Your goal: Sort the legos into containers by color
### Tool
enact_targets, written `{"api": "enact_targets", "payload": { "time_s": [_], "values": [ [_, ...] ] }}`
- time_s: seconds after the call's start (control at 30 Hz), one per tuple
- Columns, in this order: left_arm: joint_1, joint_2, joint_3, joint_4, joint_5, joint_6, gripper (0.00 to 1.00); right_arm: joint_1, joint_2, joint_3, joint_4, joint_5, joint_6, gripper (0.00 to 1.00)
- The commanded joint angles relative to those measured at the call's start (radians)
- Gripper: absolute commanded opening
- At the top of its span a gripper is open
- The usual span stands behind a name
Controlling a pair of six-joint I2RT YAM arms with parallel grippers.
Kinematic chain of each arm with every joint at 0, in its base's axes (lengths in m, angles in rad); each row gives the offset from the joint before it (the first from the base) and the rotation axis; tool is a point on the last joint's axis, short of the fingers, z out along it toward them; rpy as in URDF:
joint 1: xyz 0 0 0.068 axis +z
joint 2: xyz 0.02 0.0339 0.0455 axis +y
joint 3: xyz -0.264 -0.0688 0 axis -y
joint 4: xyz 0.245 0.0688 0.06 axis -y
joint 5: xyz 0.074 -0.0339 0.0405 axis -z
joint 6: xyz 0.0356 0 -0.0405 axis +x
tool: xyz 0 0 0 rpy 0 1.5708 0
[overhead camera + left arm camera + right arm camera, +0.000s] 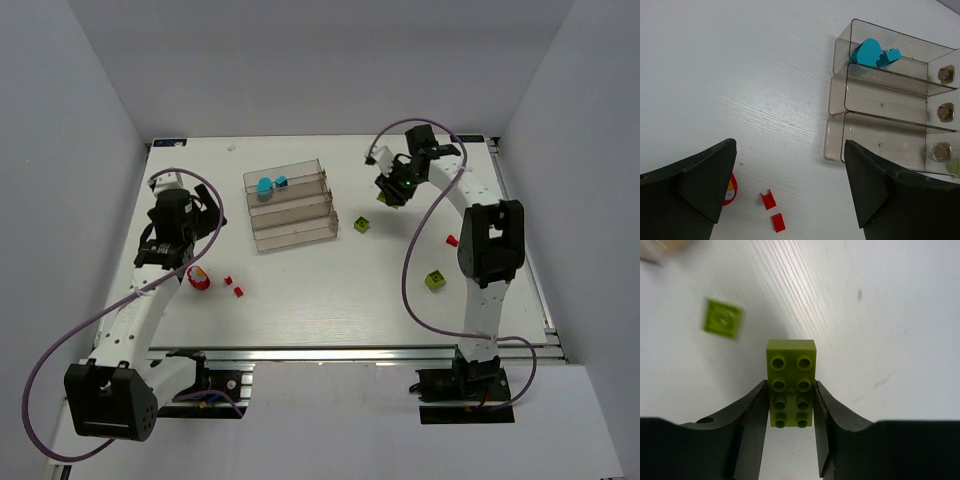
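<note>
Right hand (790, 386) is clamped on a lime-green 2x4 brick (791, 354). The jaws pinch its long sides and about half the brick sticks out past the fingertips. It's held off the tabletop (330, 300), to the right of the rack (290, 210).

Left hand (790, 187) has its jaws spread wide with nothing between them, over the left side of the tabletop.

Lego count is 9:
- Lime-green, 3:
  - the held brick
  - a square one (362, 224) on the tabletop just right of the rack
  - another square one (435, 280) further toward the near edge, beside the right arm
- Red, 4, all loose on the tabletop:
  - a rounded piece (731, 189) with a yellow/white face, partly hidden behind the left finger
  - two small pieces (768, 199) and (778, 222) just beside it
  - one more (452, 240) on the right side, close to the right arm
- Cyan-blue, 2, both in the rack:
  - one rounded (867, 51)
  - one square (890, 56), touching the rounded one

Containers: 3 clear troughs joined in one stepped rack.
- Far trough (905, 44) holds both cyan pieces at its left end.
- Middle trough (885, 92) and near trough (880, 131) show only clear plastic and the brass fittings on the right end wall.
</note>
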Motion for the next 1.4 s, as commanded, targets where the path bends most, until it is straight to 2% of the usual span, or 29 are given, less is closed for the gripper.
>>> {"api": "enact_targets", "payload": {
  "time_s": [0.0,0.1,0.13,0.3,0.47,0.6,0.7,0.77,0.8,0.87,1.0,1.13,1.23,1.3,1.33,1.37],
  "values": [
    [0.003,0.003,-0.006,0.005,-0.017,-0.004,0.98,0.13,-0.132,0.076,-0.012,-0.172,-0.173,0.0],
    [0.003,0.008,-0.007,0.01,-0.015,0.003,0.98,0.244,-0.089,0.164,-0.006,-0.176,-0.273,0.0],
    [0.003,0.008,-0.01,0.01,-0.015,0.006,0.98,0.245,-0.068,0.165,-0.008,-0.176,-0.273,0.0],
    [0.003,-0.011,-0.032,0.048,0.035,0.034,0.98,0.323,0.084,0.379,0.021,-0.114,-0.252,0.01],
    [-0.006,-0.069,-0.07,0.12,0.132,0.088,0.97,0.358,0.127,0.343,0.222,-0.06,-0.177,0.04],
    [-0.006,-0.112,-0.101,0.172,0.222,0.115,0.97,0.366,0.21,0.401,0.256,-0.031,-0.155,0.09],
    [-0.016,-0.118,-0.107,0.18,0.235,0.123,0.97,0.369,0.224,0.389,0.302,-0.012,-0.157,0.13],
    [-0.016,-0.117,-0.105,0.186,0.273,0.127,0.97,0.371,0.224,0.361,0.327,-0.008,-0.152,0.2],
    [-0.016,-0.117,-0.107,0.189,0.299,0.131,0.97,0.369,0.227,0.355,0.337,-0.006,-0.152,0.29],
    [-0.016,-0.117,-0.108,0.209,0.348,0.141,0.97,0.372,0.234,0.357,0.34,-0.002,-0.149,0.36],
    [-0.016,-0.132,-0.131,0.283,0.517,0.163,0.97,0.375,0.242,0.357,0.35,-0.003,-0.129,0.57],
    [-0.016,-0.133,-0.157,0.358,0.696,0.149,0.97,0.371,0.215,0.343,0.348,-0.043,-0.103,0.64],
    [-0.016,-0.121,-0.173,0.413,0.756,0.118,0.95,0.371,0.187,0.321,0.353,-0.051,-0.082,0.63],
    [-0.025,-0.098,-0.185,0.491,0.83,0.063,0.84,0.363,0.152,0.323,0.357,-0.058,-0.034,0.58],
    [-0.025,-0.083,-0.185,0.516,0.854,0.043,0.77,0.354,0.135,0.317,0.369,-0.037,0.08,0.55],
    [-0.025,-0.03,-0.162,0.554,0.885,0.023,0.68,0.349,0.107,0.306,0.43,-0.011,0.172,0.47]
  ]
}}
